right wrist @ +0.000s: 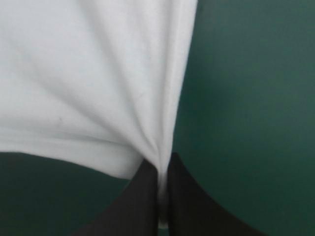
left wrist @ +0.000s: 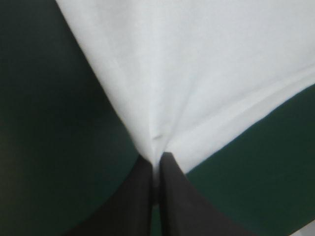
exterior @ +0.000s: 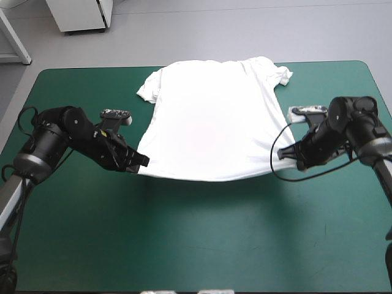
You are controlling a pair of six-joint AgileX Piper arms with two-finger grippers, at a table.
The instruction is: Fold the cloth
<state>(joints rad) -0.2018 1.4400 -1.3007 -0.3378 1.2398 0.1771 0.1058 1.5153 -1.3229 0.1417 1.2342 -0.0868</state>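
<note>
Overhead: the white T-shirt [exterior: 214, 122] lies spread on the teal-green cover [exterior: 196, 245], its collar end farthest from the two arms and its hem nearest them.
Hem: lifted off the cover between the T-shirt's two near corners, dipping a little at the middle, with a dark shadow under it.
Left side: the left gripper [exterior: 142, 162] is at the T-shirt's near-left hem corner, black fingers pinched together on the fabric, which fans out white ahead of them.
Right side: the right gripper [exterior: 283, 153] is at the T-shirt's near-right hem corner, fingers likewise clamped on the cloth, creases radiating from the pinch.
</note>
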